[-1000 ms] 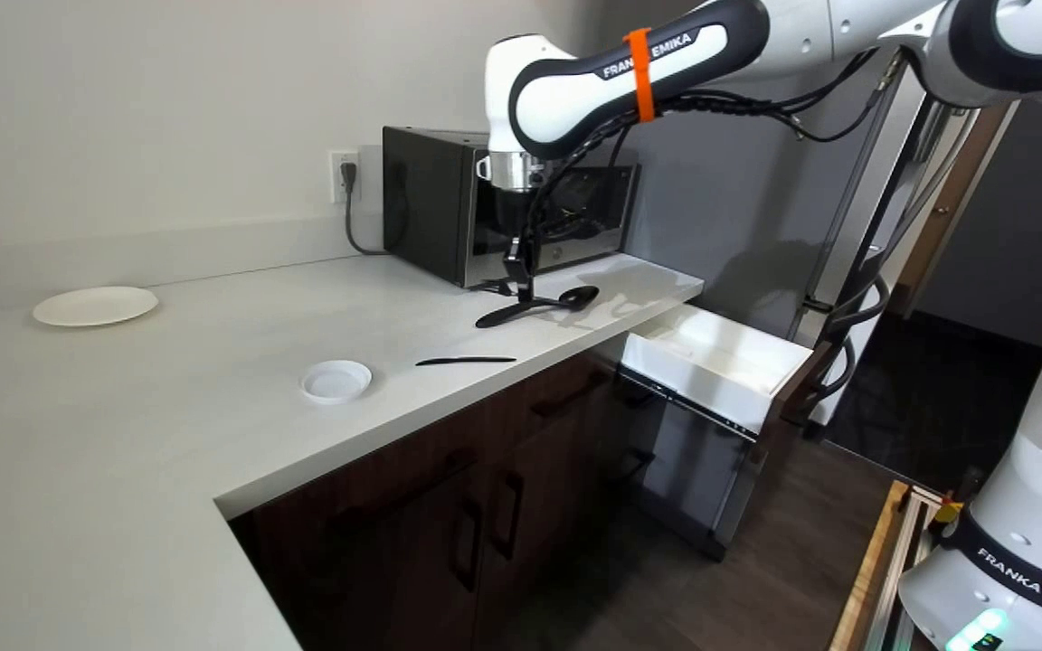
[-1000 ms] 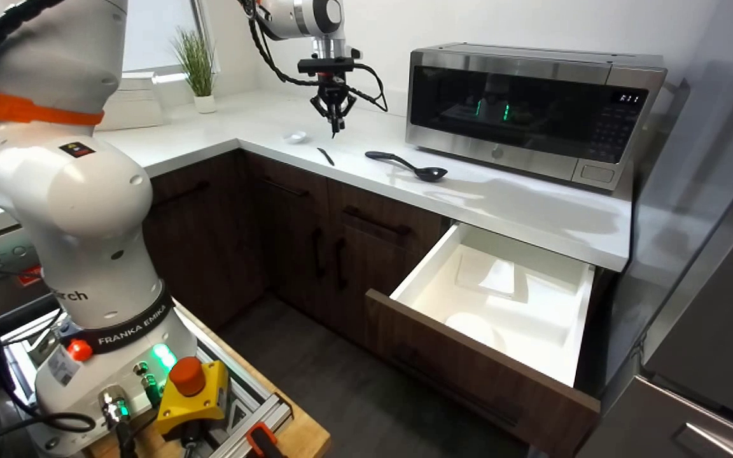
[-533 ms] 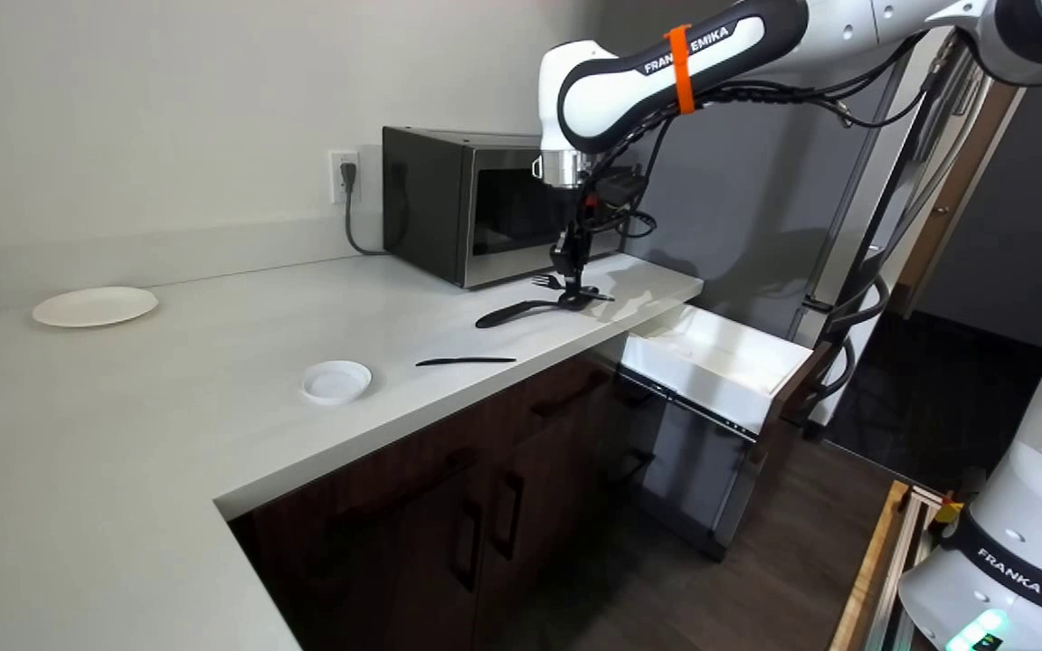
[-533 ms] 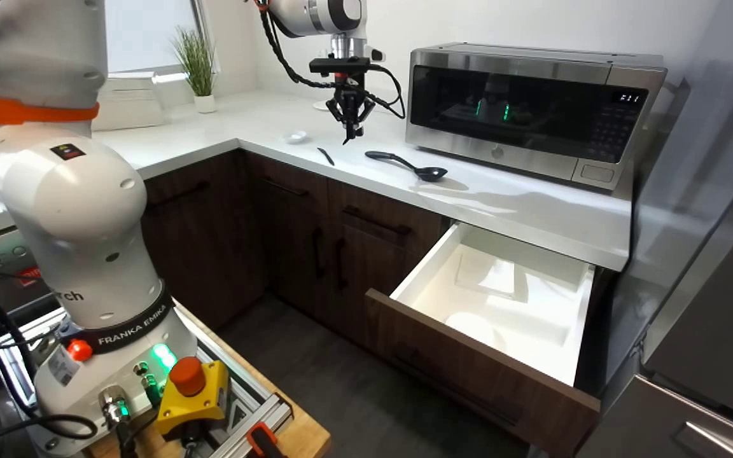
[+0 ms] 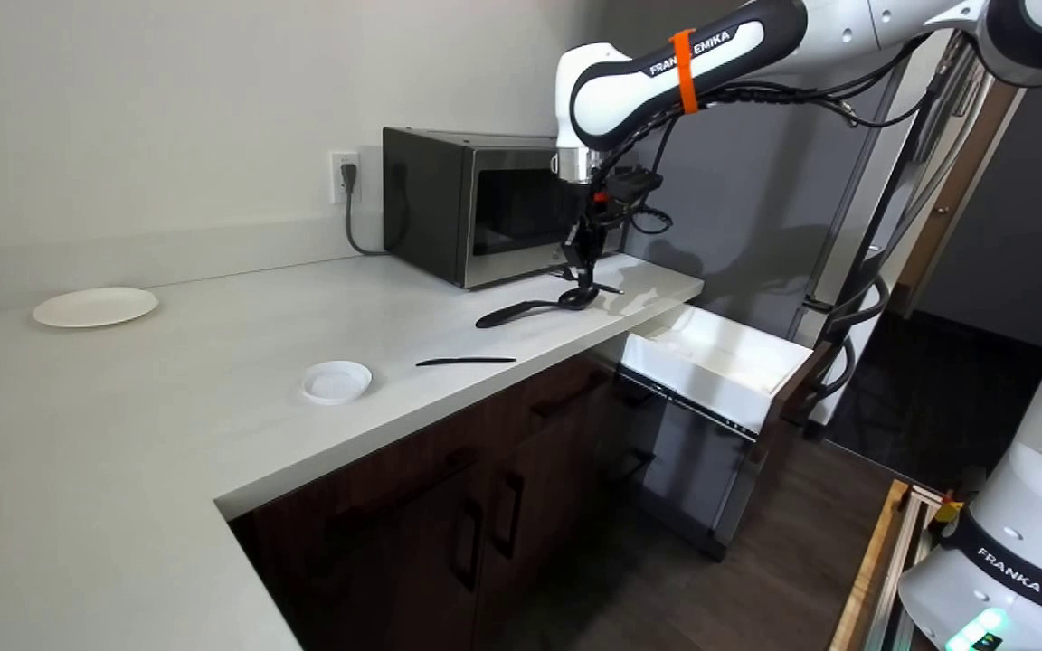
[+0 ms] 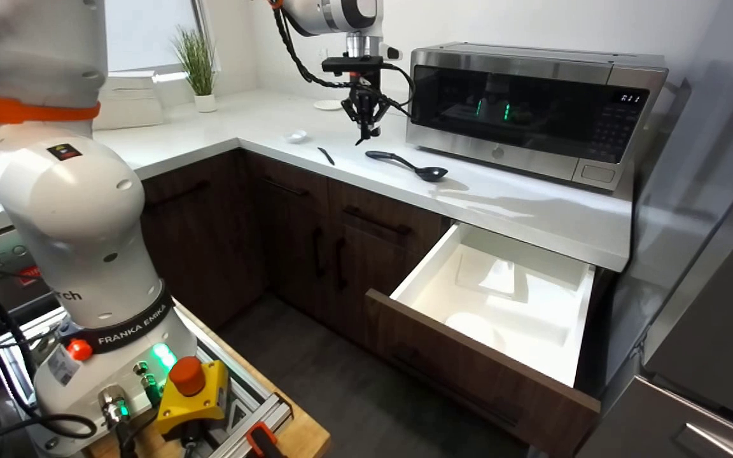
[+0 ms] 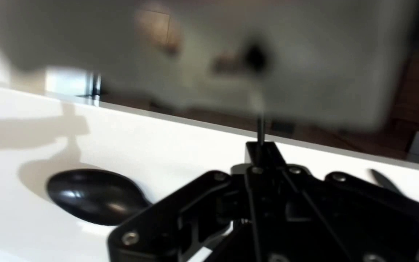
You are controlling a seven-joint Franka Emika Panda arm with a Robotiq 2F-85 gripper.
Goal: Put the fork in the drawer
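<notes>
My gripper (image 5: 586,282) is shut on the dark fork, whose handle (image 5: 610,289) sticks out to one side in an exterior view. The gripper (image 6: 367,133) also shows in an exterior view, with the fork (image 6: 359,142) seen almost end-on below it. In the wrist view the jaws are together and the fork's thin shaft (image 7: 261,129) runs away from the fingertips; a large blurred grey shape fills the top. The gripper and fork hang above the white counter. The drawer (image 5: 693,371) is pulled open below the counter; its pale inside (image 6: 551,312) shows too.
A black spoon (image 6: 430,173) lies on the counter near the gripper, with a black knife (image 5: 465,361) farther along. A small white dish (image 5: 336,383) and white plate (image 5: 96,307) stand beyond. The microwave (image 6: 532,114) stands behind, and the drawer's brown front (image 6: 481,359) juts out.
In both exterior views my gripper has moved right with the fork in it, along the counter toward the drawer side. The drawer, spoon, knife and dishes have not moved.
</notes>
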